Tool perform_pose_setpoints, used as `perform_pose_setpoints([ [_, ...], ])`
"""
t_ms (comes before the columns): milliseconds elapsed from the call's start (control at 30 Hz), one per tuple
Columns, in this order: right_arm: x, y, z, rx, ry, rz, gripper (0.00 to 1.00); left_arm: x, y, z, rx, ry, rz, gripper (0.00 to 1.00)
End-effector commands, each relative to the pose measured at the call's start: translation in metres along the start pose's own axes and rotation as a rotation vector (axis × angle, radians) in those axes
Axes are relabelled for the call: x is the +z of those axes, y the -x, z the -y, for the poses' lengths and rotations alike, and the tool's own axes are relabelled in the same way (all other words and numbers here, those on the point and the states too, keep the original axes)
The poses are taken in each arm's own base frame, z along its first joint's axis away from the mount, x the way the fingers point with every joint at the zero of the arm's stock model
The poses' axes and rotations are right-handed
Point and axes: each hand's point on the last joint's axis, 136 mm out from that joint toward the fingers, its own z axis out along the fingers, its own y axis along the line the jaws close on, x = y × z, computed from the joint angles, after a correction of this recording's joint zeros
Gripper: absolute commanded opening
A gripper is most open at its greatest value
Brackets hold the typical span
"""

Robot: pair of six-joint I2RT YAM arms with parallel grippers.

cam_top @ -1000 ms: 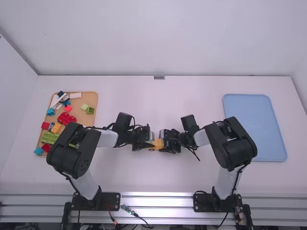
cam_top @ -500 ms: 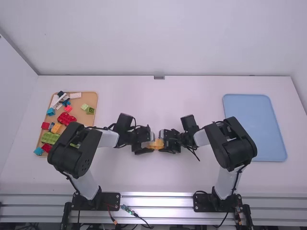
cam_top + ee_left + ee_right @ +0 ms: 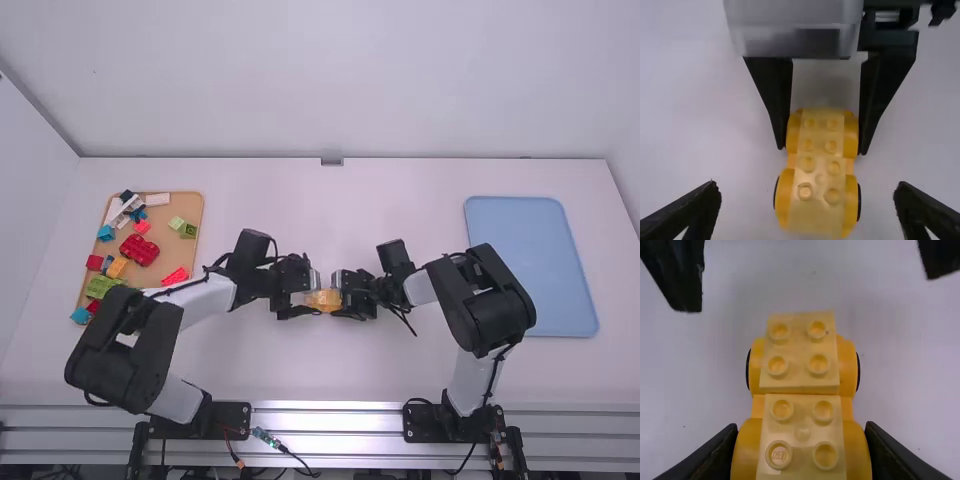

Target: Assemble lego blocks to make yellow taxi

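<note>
Mid-table in the high view, my left gripper (image 3: 312,292) and right gripper (image 3: 339,297) face each other at a small yellow car (image 3: 323,301). The car (image 3: 820,165) has yellow wheels and two pale yellow studded blocks in line on top. In the left wrist view, my left gripper (image 3: 807,197) is open, its fingers wide of the car's sides without touching. My right gripper (image 3: 802,440) is shut on the near end of the car (image 3: 799,370), with one finger against each side; the left gripper's spread fingers show beyond the far end.
A tan tray (image 3: 188,205) of loose bricks stands at the left, with a red brick (image 3: 175,276) near its right edge and a red piece (image 3: 139,250) inside. A blue tray (image 3: 530,265) lies at the right. The left arm's elbow stands near the tan tray's front.
The left arm's elbow and forearm have swung back toward its base, uncovering a red brick in the tan tray. The left gripper has shifted slightly beside the car. The right arm holds its place.
</note>
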Motion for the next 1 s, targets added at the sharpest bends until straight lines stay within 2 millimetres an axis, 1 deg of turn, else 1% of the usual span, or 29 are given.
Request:
perform_pose_setpoints([
  [0, 0.004, -0.025, -0.009, 0.041, 0.000, -0.086, 0.20, -0.006, 0.010, -0.006, 0.025, 0.016, 0.024, 0.67],
  [33, 0.004, -0.025, -0.009, 0.041, 0.000, -0.086, 0.20, -0.006, 0.009, -0.006, 0.022, 0.014, 0.023, 0.40],
  [67, 0.004, -0.025, -0.009, 0.041, 0.000, -0.086, 0.19, -0.003, 0.009, -0.004, 0.019, 0.005, 0.022, 0.02],
  [200, 0.004, -0.025, -0.009, 0.041, 0.000, -0.086, 0.20, 0.003, 0.004, -0.002, -0.013, -0.010, 0.024, 0.02],
  [333, 0.004, -0.025, -0.009, 0.042, 0.001, -0.086, 0.20, 0.013, -0.005, 0.002, -0.036, -0.042, 0.025, 0.02],
  [700, 0.004, -0.025, -0.008, 0.039, -0.001, -0.085, 0.19, 0.021, -0.015, 0.012, -0.078, -0.091, 0.020, 0.02],
  [967, 0.004, -0.024, -0.008, 0.039, -0.002, -0.085, 0.20, 0.030, -0.033, 0.022, -0.126, -0.133, -0.009, 0.02],
])
